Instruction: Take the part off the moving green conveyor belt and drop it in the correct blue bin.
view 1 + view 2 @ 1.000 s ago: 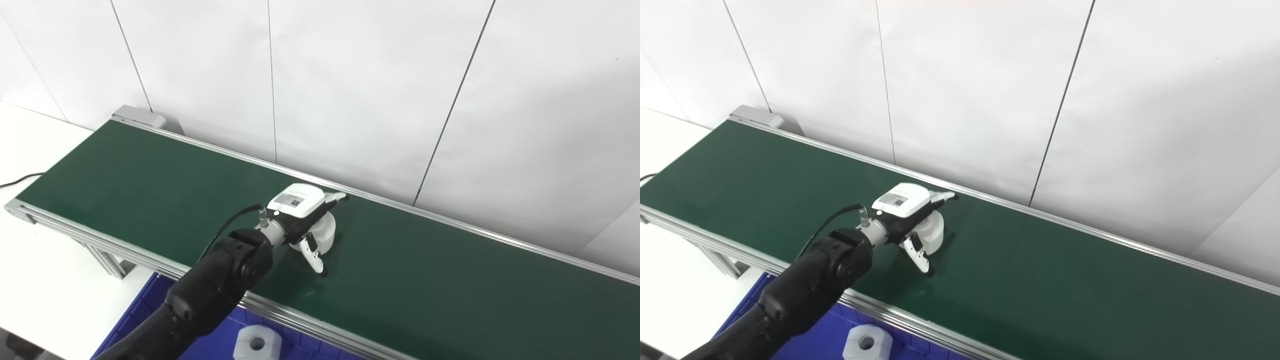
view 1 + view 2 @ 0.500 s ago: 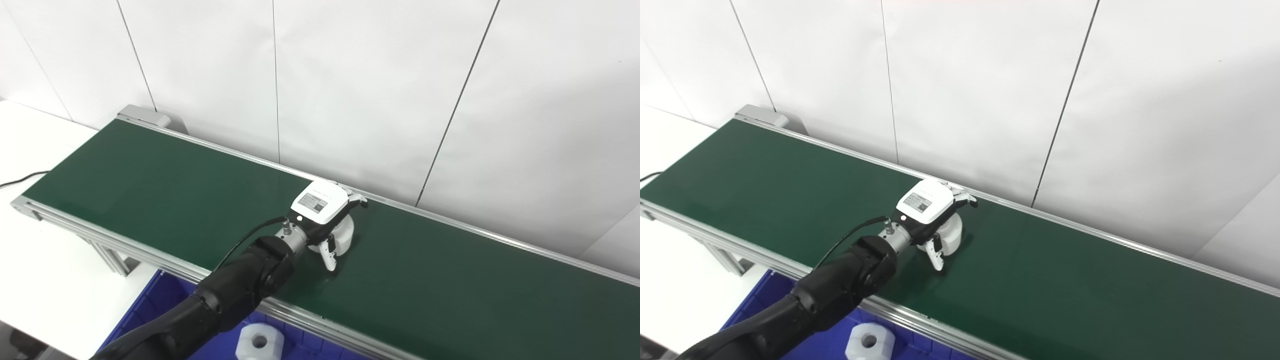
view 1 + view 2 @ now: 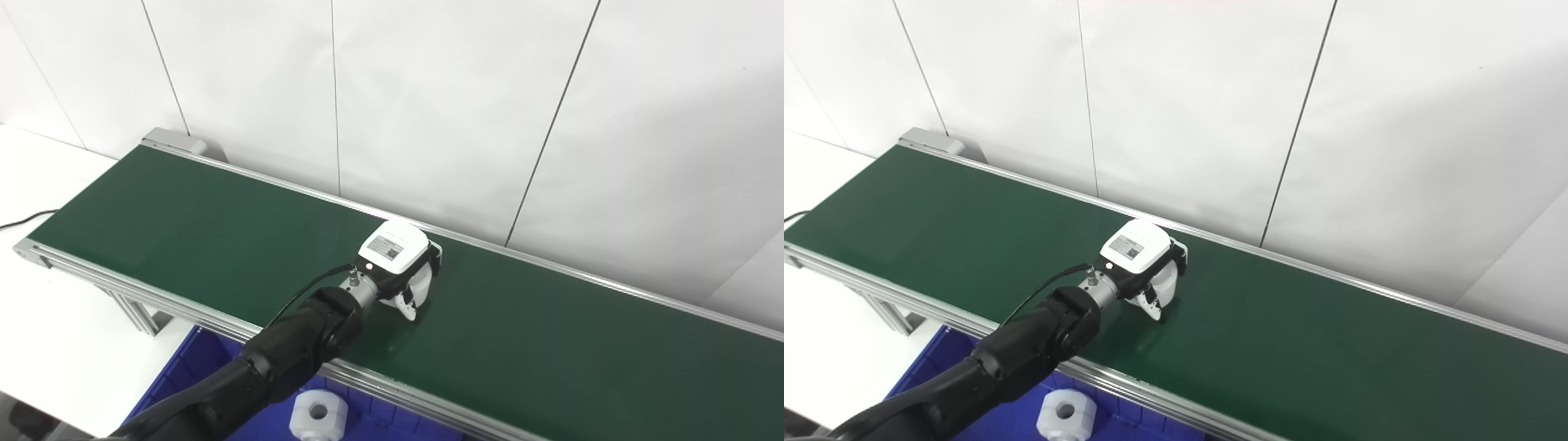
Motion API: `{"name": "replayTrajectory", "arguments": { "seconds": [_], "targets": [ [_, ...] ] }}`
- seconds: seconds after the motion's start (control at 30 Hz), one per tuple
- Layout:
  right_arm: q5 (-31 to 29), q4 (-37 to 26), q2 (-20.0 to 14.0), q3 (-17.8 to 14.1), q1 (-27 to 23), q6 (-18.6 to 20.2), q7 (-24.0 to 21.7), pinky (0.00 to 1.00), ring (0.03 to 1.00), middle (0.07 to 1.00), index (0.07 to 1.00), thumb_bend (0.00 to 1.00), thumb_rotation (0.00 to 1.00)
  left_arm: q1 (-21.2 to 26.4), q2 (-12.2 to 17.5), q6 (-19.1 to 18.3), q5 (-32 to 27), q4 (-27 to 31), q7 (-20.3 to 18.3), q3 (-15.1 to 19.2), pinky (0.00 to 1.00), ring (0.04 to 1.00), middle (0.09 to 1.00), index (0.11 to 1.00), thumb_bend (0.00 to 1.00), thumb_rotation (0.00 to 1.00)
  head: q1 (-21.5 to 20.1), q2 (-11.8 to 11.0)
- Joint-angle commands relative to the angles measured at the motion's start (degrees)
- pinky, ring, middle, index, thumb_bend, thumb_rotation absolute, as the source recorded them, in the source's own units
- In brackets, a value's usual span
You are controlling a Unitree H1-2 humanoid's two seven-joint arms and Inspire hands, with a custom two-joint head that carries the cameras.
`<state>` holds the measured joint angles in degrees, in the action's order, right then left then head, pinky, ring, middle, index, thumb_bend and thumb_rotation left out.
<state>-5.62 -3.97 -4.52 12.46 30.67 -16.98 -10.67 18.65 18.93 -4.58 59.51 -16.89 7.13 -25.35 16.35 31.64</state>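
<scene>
A white round part [image 3: 422,284] stands on the green conveyor belt [image 3: 184,226], near its far rail. My left hand [image 3: 397,256] reaches over the belt from the lower left and sits on top of the part. Its fingers curl down the part's far side and the thumb [image 3: 408,307] presses on the near side, so the hand is shut on the part. The part rests on the belt and is mostly hidden under the hand; it also shows in the right eye view [image 3: 1166,284]. My right hand is not in view.
A blue bin [image 3: 184,380] stands below the belt's near rail at the bottom left, with a white nut-like part [image 3: 317,413] with a centre hole in it. A white wall rises just behind the belt. A white table [image 3: 37,184] and a black cable [image 3: 18,220] lie to the left.
My left hand has moved right along the belt over the part. Its fingers, spread a second ago, have curled down around the part and the thumb has drawn in.
</scene>
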Motion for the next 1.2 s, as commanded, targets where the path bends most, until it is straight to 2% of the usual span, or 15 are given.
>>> {"name": "replayTrajectory", "arguments": {
  "seconds": [0.0, 0.17, 0.27, 0.3, 0.43, 0.47, 0.5, 0.53, 0.57, 0.77, 0.93, 1.1, 1.13, 1.17],
  "targets": [
    [0.0, -1.6, 0.3, 0.1, 0.0, -0.4, -0.3, 0.88, 0.879, 0.913, 0.928, 0.90, 1.00, 1.9, 1.3, -1.6, 1.2, 1.9, 0.3, 0.9, 0.39, 0.415, 0.480, 0.491, 0.52, 0.00, 0.0, 0.1],
    [0.0, -1.6, 0.3, 0.2, -0.1, -0.3, -0.4, 0.87, 0.881, 0.912, 0.925, 0.91, 1.00, 1.8, 1.5, -0.8, -0.2, 3.7, 0.2, 1.4, 0.38, 0.403, 0.491, 0.502, 0.51, 0.00, 0.0, 0.4],
    [0.0, -1.9, 0.2, 0.4, -0.1, 0.0, -0.5, 0.88, 0.887, 0.918, 0.931, 0.91, 1.00, 1.0, 1.5, -0.2, -1.9, 7.4, -1.1, 2.4, 0.35, 0.378, 0.457, 0.525, 0.50, 0.00, 0.1, 1.1],
    [-0.1, -2.0, 0.1, 0.5, -0.2, 0.0, -0.6, 0.88, 0.888, 0.919, 0.933, 0.90, 1.00, 0.6, 1.5, -0.1, -2.8, 9.2, -2.2, 2.8, 0.37, 0.385, 0.465, 0.524, 0.50, 0.00, 0.1, 1.1],
    [-0.4, -3.9, 0.0, 0.5, 0.2, 1.4, -0.4, 0.88, 0.886, 0.919, 0.933, 0.92, 1.00, -1.5, 1.2, -1.6, -4.3, 20.3, -8.2, 4.2, 0.42, 0.414, 0.510, 0.505, 0.50, 0.00, 1.3, 4.6],
    [-0.3, -4.5, -0.1, 0.6, 0.3, 1.9, -0.2, 0.88, 0.886, 0.920, 0.934, 0.93, 1.00, -2.4, 1.2, -1.7, -4.6, 23.5, -9.4, 4.6, 0.41, 0.400, 0.489, 0.516, 0.50, 0.00, 1.5, 4.9],
    [-0.1, -5.3, -0.2, 0.6, 0.5, 2.6, 0.0, 0.88, 0.884, 0.919, 0.933, 0.94, 1.00, -3.2, 1.1, -1.5, -4.9, 26.1, -10.1, 4.9, 0.41, 0.392, 0.478, 0.522, 0.50, 0.00, 2.0, 6.0],
    [0.0, -5.8, -0.2, 0.6, 0.6, 3.0, 0.2, 0.88, 0.881, 0.918, 0.932, 0.94, 1.00, -3.7, 1.1, -1.3, -4.9, 27.7, -10.7, 5.2, 0.40, 0.389, 0.473, 0.525, 0.50, 0.00, 2.0, 6.0],
    [0.0, -6.8, -0.2, 0.6, 0.8, 3.6, 0.3, 0.88, 0.881, 0.919, 0.935, 0.94, 1.00, -4.9, 1.0, -1.2, -5.3, 30.6, -11.7, 5.7, 0.41, 0.395, 0.474, 0.525, 0.50, 0.00, 2.7, 7.5],
    [-1.0, -10.1, -0.4, 0.1, 1.5, 6.0, -0.1, 0.88, 0.885, 0.923, 0.951, 0.92, 1.00, -14.0, 0.2, -1.7, -6.0, 44.3, -16.6, 8.2, 0.44, 0.438, 0.508, 0.488, 0.50, 0.00, 4.5, 9.7],
    [-1.7, -11.5, -0.8, -0.3, 1.4, 6.9, -0.5, 0.88, 0.882, 0.921, 0.956, 0.90, 1.00, -21.7, -0.6, -1.3, -5.7, 50.2, -18.4, 9.6, 0.42, 0.417, 0.502, 0.507, 0.50, 0.00, 5.4, 11.1],
    [-2.8, -14.0, -2.1, -0.8, 1.5, 8.9, -0.5, 0.88, 0.886, 0.928, 0.959, 0.88, 1.00, -28.2, -2.4, -1.1, -6.1, 54.4, -21.3, 9.9, 0.46, 0.423, 0.503, 0.503, 0.50, 0.00, 7.5, 14.9],
    [-3.0, -14.7, -2.6, -1.0, 1.5, 9.5, -0.4, 0.88, 0.887, 0.930, 0.960, 0.88, 1.00, -29.8, -2.9, -0.7, -5.6, 55.1, -21.5, 9.6, 0.45, 0.425, 0.508, 0.498, 0.50, 0.00, 7.9, 16.0],
    [-3.1, -15.2, -2.8, -1.1, 1.5, 9.9, -0.3, 0.87, 0.887, 0.931, 0.959, 0.87, 1.00, -30.9, -3.3, -0.3, -5.3, 55.5, -21.6, 9.5, 0.41, 0.416, 0.513, 0.498, 0.50, 0.00, 7.9, 16.0]
  ]
}}
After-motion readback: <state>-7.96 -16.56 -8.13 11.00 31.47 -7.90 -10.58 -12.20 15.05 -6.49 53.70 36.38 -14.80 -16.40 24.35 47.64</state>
